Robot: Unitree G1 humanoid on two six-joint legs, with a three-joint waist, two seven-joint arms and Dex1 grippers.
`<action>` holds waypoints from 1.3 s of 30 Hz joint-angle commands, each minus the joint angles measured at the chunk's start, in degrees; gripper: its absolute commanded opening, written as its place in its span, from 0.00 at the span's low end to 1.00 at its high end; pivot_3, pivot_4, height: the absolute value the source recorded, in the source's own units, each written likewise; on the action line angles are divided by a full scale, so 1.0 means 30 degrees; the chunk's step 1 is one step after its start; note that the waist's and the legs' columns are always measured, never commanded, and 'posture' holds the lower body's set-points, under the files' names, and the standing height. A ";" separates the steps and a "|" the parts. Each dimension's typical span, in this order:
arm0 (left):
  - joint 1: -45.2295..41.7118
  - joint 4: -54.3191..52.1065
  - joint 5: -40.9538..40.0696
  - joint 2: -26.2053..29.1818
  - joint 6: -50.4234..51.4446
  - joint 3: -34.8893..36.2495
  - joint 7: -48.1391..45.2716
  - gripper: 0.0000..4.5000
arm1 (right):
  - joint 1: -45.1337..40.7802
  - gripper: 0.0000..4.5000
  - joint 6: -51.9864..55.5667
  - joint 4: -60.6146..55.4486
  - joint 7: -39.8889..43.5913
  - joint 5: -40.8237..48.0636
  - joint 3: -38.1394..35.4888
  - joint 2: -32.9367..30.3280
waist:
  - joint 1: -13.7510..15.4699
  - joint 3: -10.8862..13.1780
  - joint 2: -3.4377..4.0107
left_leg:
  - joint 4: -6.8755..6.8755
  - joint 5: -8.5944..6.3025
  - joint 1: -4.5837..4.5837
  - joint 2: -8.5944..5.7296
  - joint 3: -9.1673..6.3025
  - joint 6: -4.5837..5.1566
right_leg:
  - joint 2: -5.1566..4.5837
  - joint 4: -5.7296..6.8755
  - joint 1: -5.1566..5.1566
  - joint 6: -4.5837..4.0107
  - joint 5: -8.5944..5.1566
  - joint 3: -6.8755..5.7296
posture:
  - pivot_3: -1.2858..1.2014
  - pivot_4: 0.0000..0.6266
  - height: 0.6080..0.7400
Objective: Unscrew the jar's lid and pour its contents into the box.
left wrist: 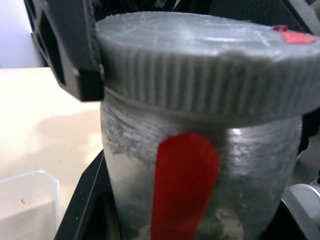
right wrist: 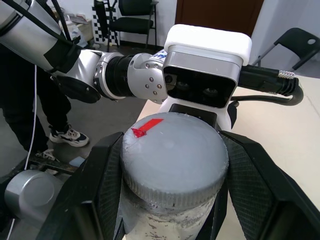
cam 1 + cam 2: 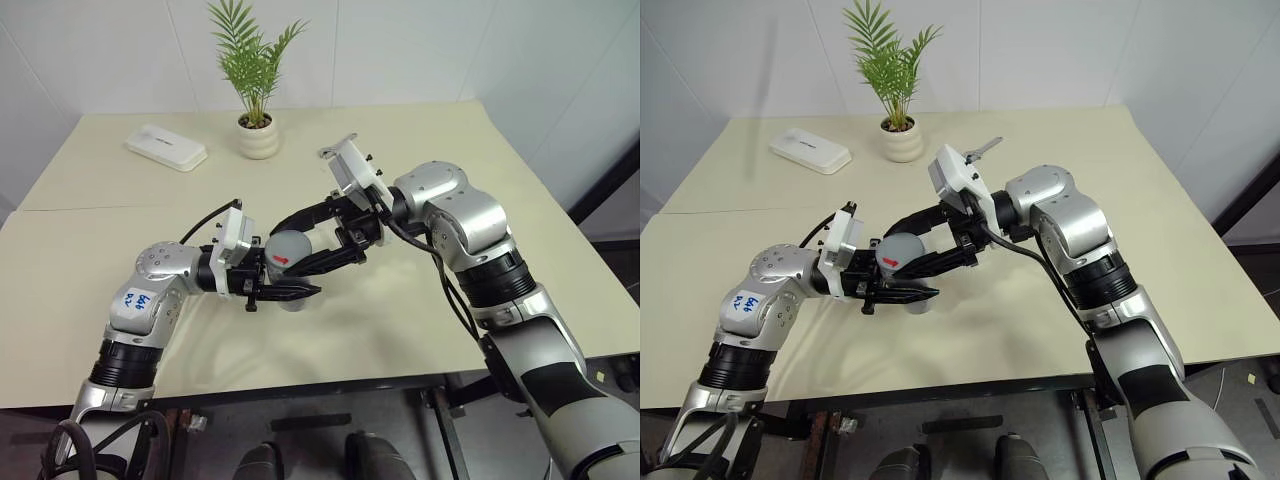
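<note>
— gripping of the jar (image 3: 289,262) is seen at the middle of the pale surface (image 3: 420,150), held just above it. how is it being held?
— its body is clamped by the left end effector (image 3: 285,292), whose black fingers are closed around it from the robot's left. a red mark (image 1: 184,185) is shown on the jar's side in the left wrist view.
— and the lid (image 2: 172,155)?
— it is still seated on the jar. the right end effector (image 2: 170,200) is closed on it, one ribbed finger (image 2: 102,195) pressed to each side of the cap's rim. a small red tag (image 2: 145,126) is seen on the lid's flat top.
— where is the box (image 1: 30,200)?
— a corner of a clear tray is seen on the surface beside the jar in the left wrist view. whether anything lies in it cannot be told.
— what else is carried by the surface?
— a white plant pot (image 3: 258,137) and a flat white device (image 3: 166,147), both at the far side, well apart from the jar.
</note>
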 commanded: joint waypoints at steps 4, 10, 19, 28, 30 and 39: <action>0.0819 -0.1376 -0.1143 0.0364 0.0457 0.1226 0.0464 0.44 | -0.0228 0.94 0.0501 -0.0524 -0.0814 -0.0115 -0.0975 -0.0063 | 0.0013 0.0000 0.0000 | 0.0004 -0.0001 0.0003 -0.0003 0.0001 -0.0002 | -0.0014 0.0009 0.0000 0.0001 0.0001 0.0003 | 0.52 0.24 1.00; 0.1001 -0.0705 -0.0566 0.1451 0.0310 0.2018 0.1072 0.44 | 0.0426 1.00 0.0972 -0.1969 -0.1856 0.0576 -0.2286 -0.0058 | 0.0016 0.0000 0.0000 | 0.0005 -0.0001 0.0014 -0.0003 -0.0001 -0.0003 | -0.0015 0.0026 -0.0001 -0.0001 0.0000 0.0002 | 0.52 0.24 1.00; 0.1723 -0.1661 -0.0260 0.1303 0.0999 0.1672 0.2736 0.44 | 0.2326 1.00 0.2649 -0.5238 -0.6589 0.0043 -0.1483 0.2330 | -0.0023 0.0000 0.0001 | 0.0007 -0.0001 0.0009 -0.0003 0.0005 -0.0007 | -0.0025 0.0055 -0.0018 -0.0003 -0.0001 0.0010 | 0.52 0.24 1.00; 0.1978 -0.2360 -0.0557 0.0990 0.1420 0.1595 0.3088 0.44 | 0.1703 1.00 0.2416 -0.3886 -0.8728 -0.1051 -0.1150 0.3542 | 0.0002 0.0000 0.0000 | 0.0027 0.0002 0.0013 -0.0020 0.0004 -0.0007 | -0.0042 0.0080 -0.0013 -0.0004 -0.0002 0.0009 | 0.52 0.24 1.00; 0.1983 -0.2460 -0.0605 0.0988 0.1505 0.1618 0.3160 0.44 | 0.1677 1.00 0.2311 -0.3697 -0.8678 -0.1129 -0.1079 0.3598 | -0.0011 0.0000 0.0000 | 0.0020 0.0002 0.0012 -0.0018 0.0003 -0.0007 | -0.0037 0.0080 -0.0015 -0.0005 -0.0002 0.0010 | 0.52 0.24 1.00; 0.1888 -0.2679 -0.0806 0.0943 0.1735 0.1836 0.3448 0.44 | 0.1760 1.00 0.2209 -0.3164 -0.8218 -0.1370 -0.0882 0.3345 | -0.0011 0.0000 0.0000 | 0.0019 0.0002 0.0013 -0.0017 0.0004 -0.0007 | -0.0035 0.0080 -0.0015 -0.0005 -0.0002 0.0008 | 0.52 0.24 1.00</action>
